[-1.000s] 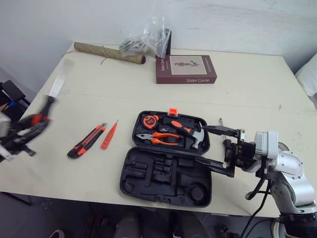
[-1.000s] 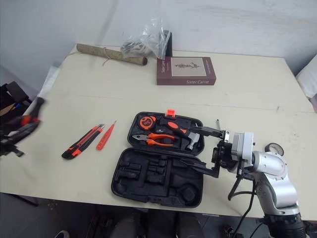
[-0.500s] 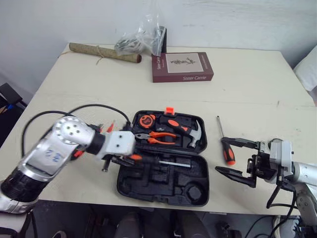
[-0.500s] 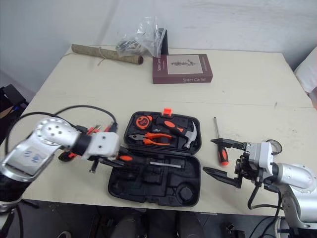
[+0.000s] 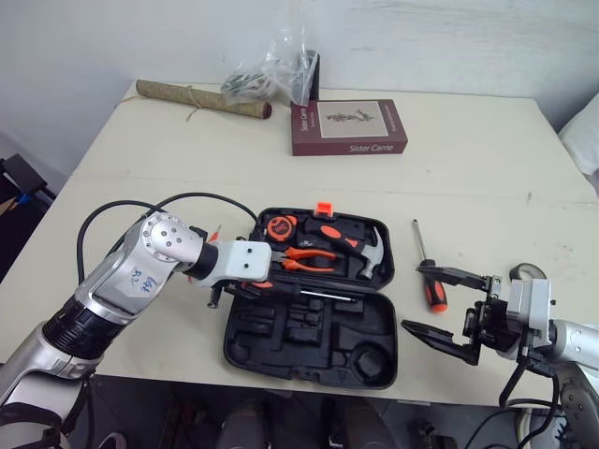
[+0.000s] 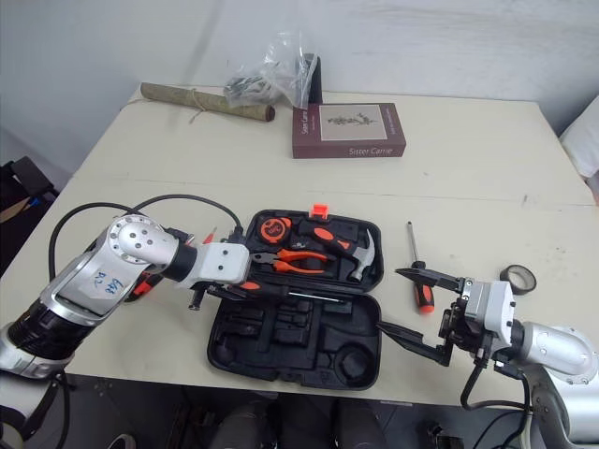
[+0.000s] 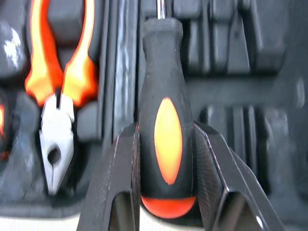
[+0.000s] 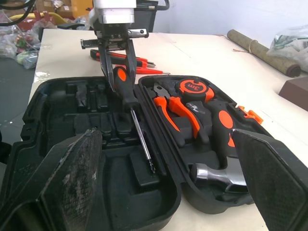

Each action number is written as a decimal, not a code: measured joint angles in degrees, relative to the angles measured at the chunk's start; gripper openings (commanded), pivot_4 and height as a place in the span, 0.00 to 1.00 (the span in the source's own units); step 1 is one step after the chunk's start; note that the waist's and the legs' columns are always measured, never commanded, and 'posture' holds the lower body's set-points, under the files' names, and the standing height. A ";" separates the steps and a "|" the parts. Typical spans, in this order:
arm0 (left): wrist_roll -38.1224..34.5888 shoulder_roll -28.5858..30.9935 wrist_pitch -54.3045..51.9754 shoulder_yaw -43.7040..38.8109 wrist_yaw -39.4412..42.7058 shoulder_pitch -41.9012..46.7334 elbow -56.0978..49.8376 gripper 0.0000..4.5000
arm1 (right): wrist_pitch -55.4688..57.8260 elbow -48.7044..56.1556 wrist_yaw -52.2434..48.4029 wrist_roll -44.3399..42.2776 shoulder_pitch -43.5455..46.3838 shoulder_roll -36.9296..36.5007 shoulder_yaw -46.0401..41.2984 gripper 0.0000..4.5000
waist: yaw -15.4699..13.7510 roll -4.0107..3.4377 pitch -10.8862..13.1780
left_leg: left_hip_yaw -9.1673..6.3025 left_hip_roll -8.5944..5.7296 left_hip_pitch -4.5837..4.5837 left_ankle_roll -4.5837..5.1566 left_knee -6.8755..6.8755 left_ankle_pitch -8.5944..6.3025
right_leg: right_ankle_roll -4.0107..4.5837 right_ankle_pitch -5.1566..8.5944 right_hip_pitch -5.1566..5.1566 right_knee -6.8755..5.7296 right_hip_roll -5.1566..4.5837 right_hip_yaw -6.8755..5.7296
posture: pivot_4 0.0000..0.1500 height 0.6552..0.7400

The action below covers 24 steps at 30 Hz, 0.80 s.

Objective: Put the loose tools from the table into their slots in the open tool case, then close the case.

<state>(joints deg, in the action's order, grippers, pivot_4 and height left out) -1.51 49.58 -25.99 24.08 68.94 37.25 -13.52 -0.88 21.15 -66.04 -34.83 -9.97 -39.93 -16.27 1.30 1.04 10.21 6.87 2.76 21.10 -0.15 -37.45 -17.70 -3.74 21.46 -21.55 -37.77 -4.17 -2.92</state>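
Observation:
The black tool case (image 5: 309, 332) lies open at the table's near edge. Its far half holds a tape measure (image 5: 281, 227), orange pliers (image 5: 307, 258) and a hammer (image 5: 354, 247). My left gripper (image 5: 245, 281) is shut on a black-and-orange screwdriver (image 7: 166, 120), held low along the hinge line with its shaft (image 8: 142, 144) pointing right. A second screwdriver (image 5: 430, 281) lies on the table right of the case. Just right of it my right gripper (image 5: 412, 296) hangs open with nothing between its fingers. A utility knife and a thin orange screwdriver (image 8: 137, 61) lie left of the case, behind my left arm.
A roll of tape (image 6: 517, 278) lies near the right edge of the table. At the back stand a maroon book (image 5: 348, 128), a crumpled plastic bag (image 5: 271, 73) and a rolled mat (image 5: 201, 98). The cable of my left arm loops above the table, left of the case.
My left arm has swung in from the far left with the screwdriver and now holds it over the case. The right gripper has drawn back from the case to the right.

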 measured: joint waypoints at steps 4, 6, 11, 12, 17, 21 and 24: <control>1.33 -2.13 0.45 1.15 -0.02 0.09 0.49 0.18 | -0.01 0.36 0.07 0.01 -0.27 -0.01 0.00 1.00 | -0.15 0.00 0.00 | 0.00 -0.01 0.02 0.00 -0.04 0.00 | 0.00 0.00 0.01 -0.01 -0.01 0.00 | 1.00 1.00; 1.73 -2.54 0.41 1.23 0.01 0.26 0.52 0.18 | -0.13 0.37 -0.12 0.01 -0.55 -0.01 -0.04 1.00 | -0.25 0.00 0.00 | -0.01 -0.01 0.01 0.01 -0.05 0.00 | 0.00 0.00 0.01 -0.01 -0.01 0.00 | 1.00 1.00; 2.86 -3.23 -0.19 1.76 0.73 1.34 0.54 0.18 | -1.57 -0.59 -1.84 0.04 -1.56 -0.01 -0.34 1.00 | -1.03 0.00 0.00 | 0.00 -0.01 0.01 0.01 -0.11 -0.01 | 0.00 0.00 0.01 -0.04 0.00 0.00 | 1.00 1.00; 3.11 -3.28 -0.10 1.78 0.82 1.42 0.54 0.18 | -1.76 -1.18 -2.18 0.07 -1.57 -0.01 -0.35 1.00 | -1.09 0.00 0.00 | 0.00 -0.01 0.01 0.01 -0.12 -0.01 | 0.00 0.00 0.02 -0.05 0.00 0.00 | 1.00 1.00; 4.03 -3.67 -0.46 1.79 1.46 1.81 0.69 0.41 | -2.75 -2.07 -2.99 0.11 -0.65 -0.01 -0.35 1.00 | -1.16 0.00 0.00 | 0.00 0.00 0.01 0.01 -0.18 -0.01 | 0.00 0.00 0.03 -0.09 0.00 0.00 | 1.00 1.00; 4.35 -5.26 0.88 1.77 0.99 1.80 0.71 0.75 | -2.87 -3.11 -3.11 0.13 0.51 0.00 -0.25 1.00 | -1.29 0.00 0.00 | -0.01 0.00 0.04 0.04 -0.26 -0.02 | 0.00 0.00 0.03 -0.11 -0.01 -0.01 | 1.00 1.00; 2.94 -6.23 2.20 0.46 0.69 1.75 -0.10 0.86 | -2.90 -3.22 -3.09 0.21 1.19 0.05 0.13 1.00 | -1.30 0.01 0.00 | -0.04 0.01 0.11 0.08 -0.33 -0.04 | -0.01 0.00 0.03 -0.12 -0.01 -0.03 | 1.00 1.00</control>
<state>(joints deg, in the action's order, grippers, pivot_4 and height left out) 1.43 43.35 -23.78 24.54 69.63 39.00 -13.61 -3.78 17.93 -69.13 -34.62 -8.77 -39.88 -16.13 0.00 1.05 10.21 6.83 2.77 21.21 -0.07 -37.78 -17.74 -3.75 21.45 -21.52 -37.89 -4.18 -2.95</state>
